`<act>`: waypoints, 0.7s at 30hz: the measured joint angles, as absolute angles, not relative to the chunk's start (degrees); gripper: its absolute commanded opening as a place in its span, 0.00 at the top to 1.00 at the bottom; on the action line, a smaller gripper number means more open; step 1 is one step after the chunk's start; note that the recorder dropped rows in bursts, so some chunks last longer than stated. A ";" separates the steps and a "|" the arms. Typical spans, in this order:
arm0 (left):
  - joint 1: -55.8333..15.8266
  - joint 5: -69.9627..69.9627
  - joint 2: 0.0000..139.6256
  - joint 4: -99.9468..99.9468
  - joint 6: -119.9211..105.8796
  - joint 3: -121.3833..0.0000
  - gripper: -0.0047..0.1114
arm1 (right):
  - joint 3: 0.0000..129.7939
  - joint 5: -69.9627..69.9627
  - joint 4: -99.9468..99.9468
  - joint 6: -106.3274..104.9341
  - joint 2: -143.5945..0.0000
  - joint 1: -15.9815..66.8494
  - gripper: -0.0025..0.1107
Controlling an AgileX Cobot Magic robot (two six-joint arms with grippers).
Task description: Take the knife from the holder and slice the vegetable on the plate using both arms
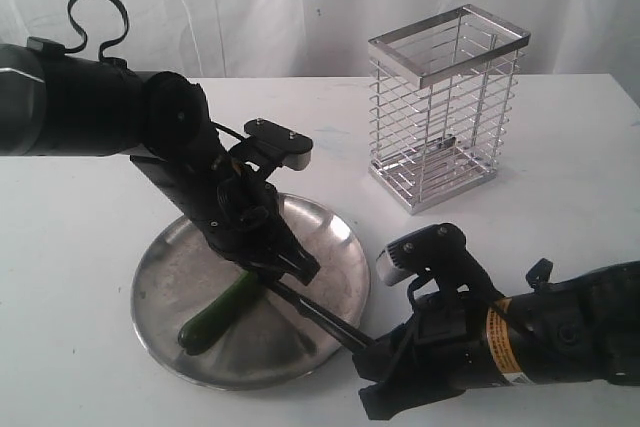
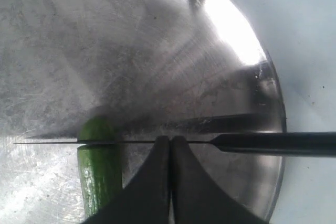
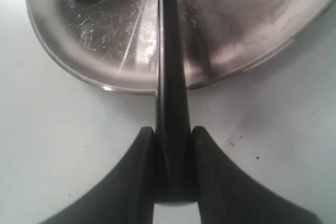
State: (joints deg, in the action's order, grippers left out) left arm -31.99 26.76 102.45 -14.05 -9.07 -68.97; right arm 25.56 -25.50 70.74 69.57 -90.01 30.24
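Observation:
The dark green vegetable (image 1: 215, 315) lies on the steel plate (image 1: 170, 267). My right gripper (image 1: 372, 352), just off the plate's near rim, is shut on the black handle of the knife (image 1: 320, 319). In the right wrist view the gripper (image 3: 173, 129) clamps the knife (image 3: 170, 51) from both sides. The thin blade of the knife (image 2: 131, 141) crosses the vegetable (image 2: 97, 177) close to its end, with a short green end piece (image 2: 97, 128) beyond the blade. My left gripper (image 2: 170, 139) is shut, its tips right at the blade's back, beside the vegetable.
The wire holder (image 1: 445, 107) stands empty on the white table, behind and to the right of the plate. The left arm (image 1: 90, 97) reaches in over the plate from the left. The right arm (image 1: 560, 337) lies low along the table's front right.

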 measured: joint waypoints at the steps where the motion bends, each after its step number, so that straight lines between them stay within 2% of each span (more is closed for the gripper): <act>1: -31.99 26.76 102.45 -14.05 -9.07 -68.97 0.96 | 25.68 -25.59 70.74 69.57 -90.13 30.24 0.98; 21: -31.99 23.34 105.25 -14.34 -10.23 -68.97 0.96 | 25.68 -25.63 70.96 69.57 -90.13 30.24 0.98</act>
